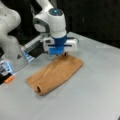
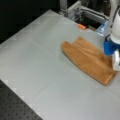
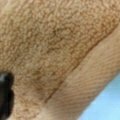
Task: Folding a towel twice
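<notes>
We're seeing the towel (image 1: 56, 73) lying folded on the grey tabletop (image 1: 95, 82), long axis running diagonally, lower-left to upper-right. The pincer (image 1: 64, 53) is touching its upper-right end; can't tell its grip.

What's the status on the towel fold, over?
Gripper down at towel's far end. Towel lies folded, a long strip on the table. Nothing in the way.
</notes>
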